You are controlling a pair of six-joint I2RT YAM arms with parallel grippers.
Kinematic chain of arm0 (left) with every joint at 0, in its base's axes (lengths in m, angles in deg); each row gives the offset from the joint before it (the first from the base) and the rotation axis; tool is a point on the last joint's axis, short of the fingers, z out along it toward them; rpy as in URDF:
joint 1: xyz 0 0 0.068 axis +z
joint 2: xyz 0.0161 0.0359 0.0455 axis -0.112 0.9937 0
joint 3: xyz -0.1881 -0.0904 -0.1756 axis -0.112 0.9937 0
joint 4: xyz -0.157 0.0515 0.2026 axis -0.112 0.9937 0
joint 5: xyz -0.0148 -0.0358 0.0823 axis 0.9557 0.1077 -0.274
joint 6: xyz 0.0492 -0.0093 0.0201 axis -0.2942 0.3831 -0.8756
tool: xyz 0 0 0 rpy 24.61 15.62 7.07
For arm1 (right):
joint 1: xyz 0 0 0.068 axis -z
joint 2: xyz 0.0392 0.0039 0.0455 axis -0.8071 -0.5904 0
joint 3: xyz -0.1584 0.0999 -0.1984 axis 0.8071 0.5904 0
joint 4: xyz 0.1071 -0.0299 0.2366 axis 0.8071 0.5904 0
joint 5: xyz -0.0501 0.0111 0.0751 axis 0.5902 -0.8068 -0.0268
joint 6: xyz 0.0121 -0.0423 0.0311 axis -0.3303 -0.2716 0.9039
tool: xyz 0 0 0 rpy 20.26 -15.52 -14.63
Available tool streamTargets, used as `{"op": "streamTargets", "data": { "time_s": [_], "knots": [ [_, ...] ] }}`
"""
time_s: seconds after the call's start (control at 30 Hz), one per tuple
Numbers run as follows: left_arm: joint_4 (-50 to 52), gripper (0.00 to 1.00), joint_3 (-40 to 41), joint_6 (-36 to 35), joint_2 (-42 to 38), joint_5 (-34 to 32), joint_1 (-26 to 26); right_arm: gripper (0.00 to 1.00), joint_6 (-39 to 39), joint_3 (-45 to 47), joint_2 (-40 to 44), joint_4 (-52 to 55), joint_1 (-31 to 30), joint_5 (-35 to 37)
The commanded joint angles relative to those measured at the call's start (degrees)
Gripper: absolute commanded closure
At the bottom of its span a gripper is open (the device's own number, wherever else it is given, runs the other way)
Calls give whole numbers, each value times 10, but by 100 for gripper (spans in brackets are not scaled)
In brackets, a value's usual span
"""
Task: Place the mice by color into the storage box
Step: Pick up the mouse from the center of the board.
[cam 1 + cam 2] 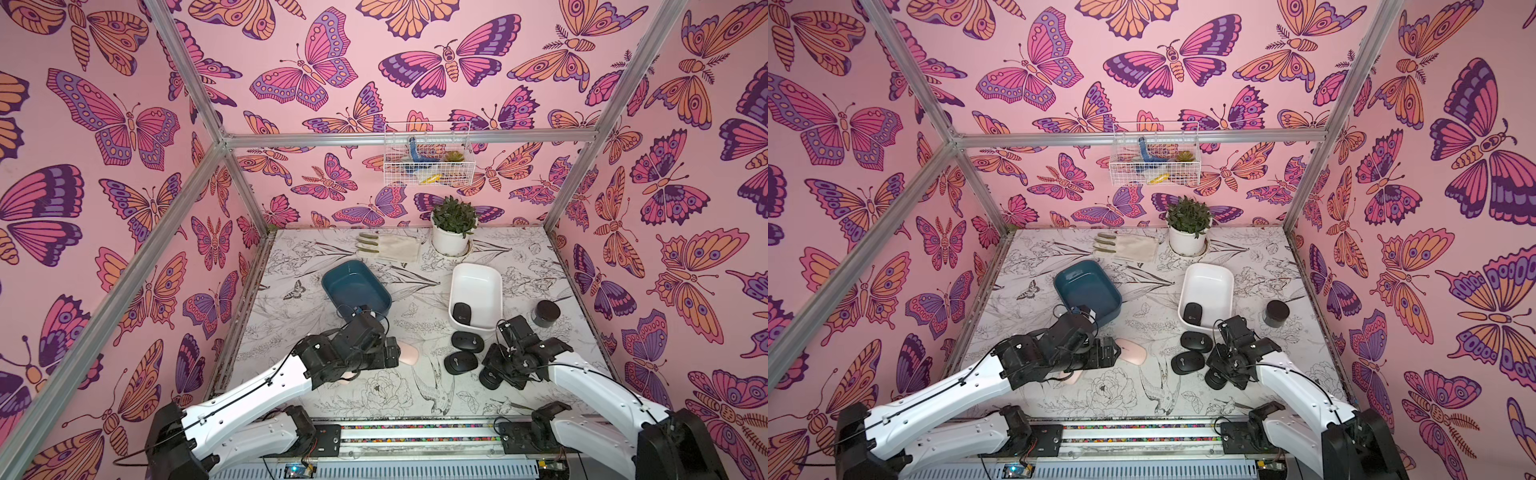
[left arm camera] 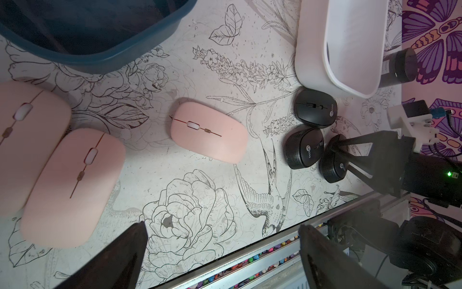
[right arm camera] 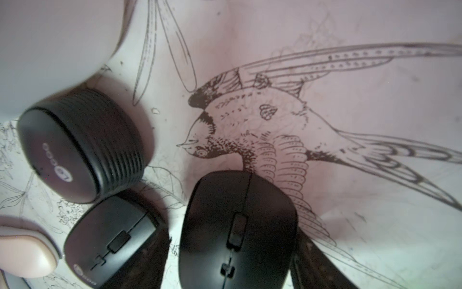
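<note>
Right gripper (image 3: 232,260), jaws apart, straddles the nearest black mouse (image 3: 237,232) lengthwise, one finger along each long side; left gripper (image 2: 222,252) hangs wide open, empty.

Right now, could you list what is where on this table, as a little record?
White box: one black mouse inside
Blue box: nothing seen inside
Pink mice: three, on the table, near the left gripper
Loose black mice: three, on the table beside the white box
Left gripper: open, holding nothing
Right gripper: open, jaws either side of one loose black mouse
</note>
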Motion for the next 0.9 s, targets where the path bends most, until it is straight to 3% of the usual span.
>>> {"op": "streamTargets", "data": {
  "time_s": [0.0,0.2,0.5,0.87],
  "knots": [
    [0,1,9,4,-6,-7,-3,19,-10,-8,-16,13,-13,-7],
    [1,1,10,4,-9,-8,-3,25,-23,-11,-59,1,-20,-6],
    [4,1,16,5,-18,-11,-3,49,-34,-22,-69,13,-21,-3],
    [7,1,12,7,-31,-15,-3,56,-47,-103,123,202,-30,56]
  ]
}}
